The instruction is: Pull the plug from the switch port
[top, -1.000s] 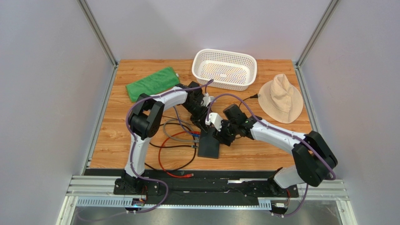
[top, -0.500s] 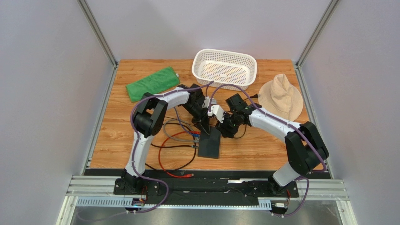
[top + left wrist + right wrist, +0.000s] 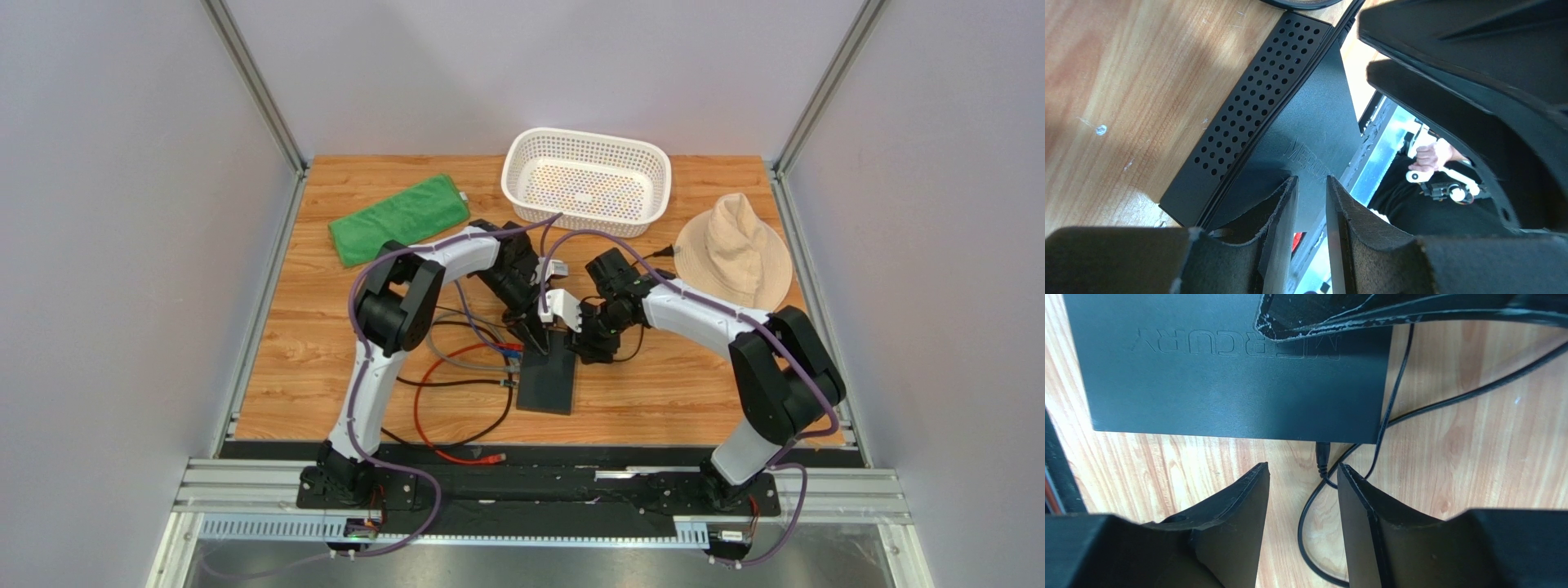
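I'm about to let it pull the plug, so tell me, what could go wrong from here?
The plug sits off-centre ahead of the open right pincer, so closing may catch only its thin cord. The left pincer rests on the switch without gripping it, so the switch may slide along.
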Robot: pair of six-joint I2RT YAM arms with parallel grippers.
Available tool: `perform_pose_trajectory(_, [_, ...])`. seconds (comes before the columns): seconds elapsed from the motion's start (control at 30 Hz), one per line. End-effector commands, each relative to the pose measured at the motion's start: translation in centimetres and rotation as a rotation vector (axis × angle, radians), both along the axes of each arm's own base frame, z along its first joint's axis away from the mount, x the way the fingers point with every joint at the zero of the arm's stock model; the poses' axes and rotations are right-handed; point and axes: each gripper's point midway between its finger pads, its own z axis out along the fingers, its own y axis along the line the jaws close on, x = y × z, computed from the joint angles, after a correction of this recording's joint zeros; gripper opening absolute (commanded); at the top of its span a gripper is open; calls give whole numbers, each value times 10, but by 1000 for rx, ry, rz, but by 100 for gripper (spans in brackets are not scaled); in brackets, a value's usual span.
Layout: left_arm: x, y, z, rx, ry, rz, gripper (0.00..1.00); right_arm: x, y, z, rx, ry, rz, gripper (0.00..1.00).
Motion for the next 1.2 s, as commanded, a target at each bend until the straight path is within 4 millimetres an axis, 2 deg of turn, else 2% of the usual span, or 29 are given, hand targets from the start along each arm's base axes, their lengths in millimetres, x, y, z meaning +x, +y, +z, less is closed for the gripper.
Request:
perform_pose_trajectory(0.0, [19,25,-66,168,-182,-88,36,18,12,3,35,-88,59,49])
perform_pose_trajectory(0.33, [14,26,-63,156,-172,-88,36,19,14,-7,26,-98,99,46])
perform_pose_trajectory(0.47, [13,26,-65,159,-164,-88,36,20,10,-16,-18,-93,118,38])
perform_pose_trajectory(0.73, [13,28,-66,166,-167,-94,36,17,8,-22,-14,-99,127,38])
perform_pose_trajectory(0.93, [13,28,-69,170,-160,-93,36,15,10,-22,-15,-94,137,28])
perform_pose_trajectory(1.03, [13,27,-70,170,-155,-92,36,8,10,-22,-17,-63,152,19])
perform_pose_trajectory(1.07, [13,27,-70,169,-152,-94,36,6,10,-20,-18,-44,158,11])
perform_pose_trajectory(1.17, [13,27,-71,171,-151,-94,36,-2,7,-23,-38,25,160,0])
